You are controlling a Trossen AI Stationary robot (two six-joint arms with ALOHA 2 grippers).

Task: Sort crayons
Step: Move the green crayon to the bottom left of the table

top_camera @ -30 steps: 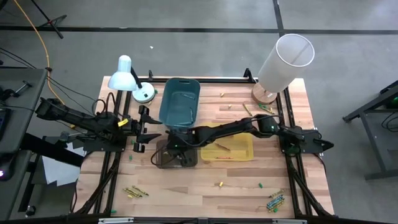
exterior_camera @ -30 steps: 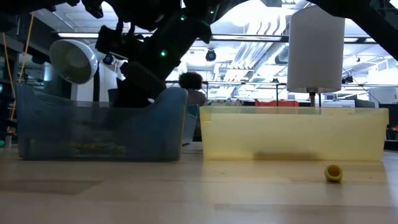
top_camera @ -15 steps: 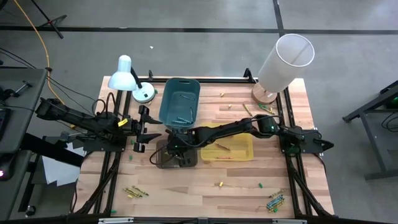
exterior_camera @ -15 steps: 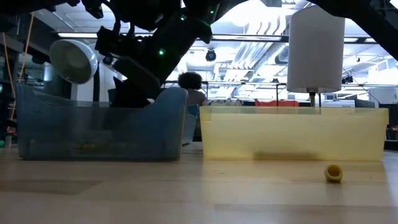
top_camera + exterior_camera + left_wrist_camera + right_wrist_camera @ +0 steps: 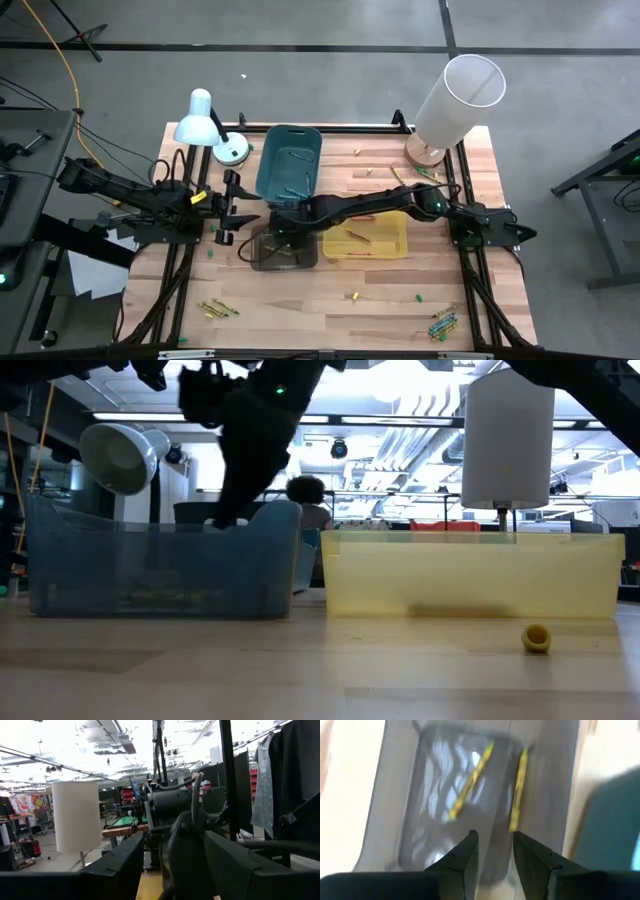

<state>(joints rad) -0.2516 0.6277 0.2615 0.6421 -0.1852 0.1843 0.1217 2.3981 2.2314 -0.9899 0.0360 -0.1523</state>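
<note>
**Op A:** Overhead, my right gripper (image 5: 283, 222) hangs over the grey bin (image 5: 281, 250); the left gripper (image 5: 232, 207) waits spread beside it. Loose crayons (image 5: 441, 323) lie near the desk (image 5: 300, 300) corner.

**Op B:** Right wrist: fingers (image 5: 465, 855) parted, empty, two yellow crayons (image 5: 470, 780) in the bin below.

**Op A:** I reckon they're light, stiff, waxy and snappable. I'd pinch mid-length, gently.

no legible text, no labels but a small yellow tag on the left arm, no brand marks, no numbers or signs anywhere in view
</note>
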